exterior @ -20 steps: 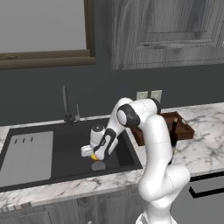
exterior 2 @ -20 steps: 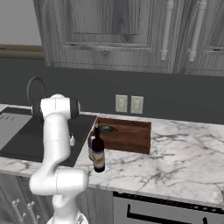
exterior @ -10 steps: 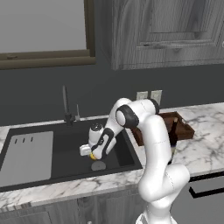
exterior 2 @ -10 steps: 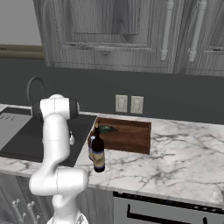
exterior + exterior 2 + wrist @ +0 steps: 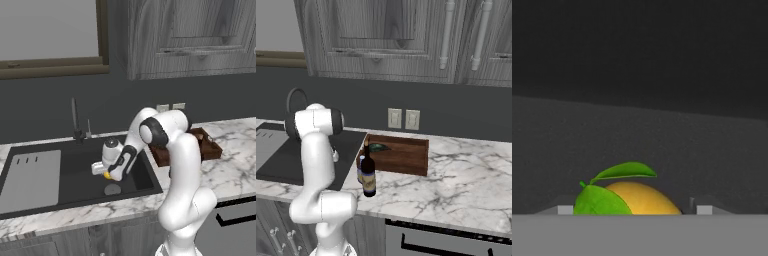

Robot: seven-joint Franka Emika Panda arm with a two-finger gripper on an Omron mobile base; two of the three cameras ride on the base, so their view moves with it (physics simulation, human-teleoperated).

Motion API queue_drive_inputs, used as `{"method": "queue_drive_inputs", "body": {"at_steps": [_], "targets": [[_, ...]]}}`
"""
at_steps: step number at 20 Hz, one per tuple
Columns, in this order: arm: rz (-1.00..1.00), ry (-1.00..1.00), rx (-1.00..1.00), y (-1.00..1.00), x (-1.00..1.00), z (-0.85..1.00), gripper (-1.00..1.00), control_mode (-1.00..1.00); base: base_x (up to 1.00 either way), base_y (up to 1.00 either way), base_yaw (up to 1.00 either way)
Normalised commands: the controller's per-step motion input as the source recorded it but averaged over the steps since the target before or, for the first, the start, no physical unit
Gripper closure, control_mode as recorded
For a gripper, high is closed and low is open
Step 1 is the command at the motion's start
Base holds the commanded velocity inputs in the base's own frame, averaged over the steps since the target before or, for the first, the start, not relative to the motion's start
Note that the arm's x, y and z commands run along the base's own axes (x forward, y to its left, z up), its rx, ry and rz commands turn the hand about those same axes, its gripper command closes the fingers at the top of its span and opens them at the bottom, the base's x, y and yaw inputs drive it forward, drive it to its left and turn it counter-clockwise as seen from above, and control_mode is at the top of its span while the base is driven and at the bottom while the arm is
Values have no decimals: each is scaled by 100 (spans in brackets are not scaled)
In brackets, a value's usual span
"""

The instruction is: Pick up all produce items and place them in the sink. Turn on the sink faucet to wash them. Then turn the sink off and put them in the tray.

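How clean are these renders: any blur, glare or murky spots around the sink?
Left base view: sharp, flat light, the dark grey basin swallows detail. Hand view: the yellow leafy fruit crisp against plain grey. Right base view: no glare on the dark wine bottle.

arm (image 5: 175, 165): bent forward, reaching low | pincer (image 5: 106, 174): closed on fruit

A white marbled counter (image 5: 456, 190) is seen across the lower half of both base views, with the dark sink (image 5: 65, 175) set into it at the left. A brown wooden tray (image 5: 401, 156) is carried on it at mid-frame in the right base view. Just in front of the tray's left end, a dark wine bottle (image 5: 368, 175) is stood upright, with a small bottle (image 5: 360, 172) just beside it.
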Motion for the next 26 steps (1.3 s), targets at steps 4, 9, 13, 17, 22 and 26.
{"method": "queue_drive_inputs", "body": {"at_steps": [4, 9, 13, 17, 22, 26], "targets": [[0, -4, 0, 0, -28, 62, 100, -100, 0, 0, 0], [0, -2, 0, -1, -26, 66, 100, -100, 0, 0, 0], [0, -1, 0, -1, -24, 70, 100, -100, 0, 0, 0], [0, 0, 0, -8, -15, 70, 100, -100, 0, 0, 0], [0, 0, 0, -13, -3, 70, 100, -100, 0, 0, 0], [0, 0, 0, -4, -5, 72, 100, -100, 0, 0, 0]]}}
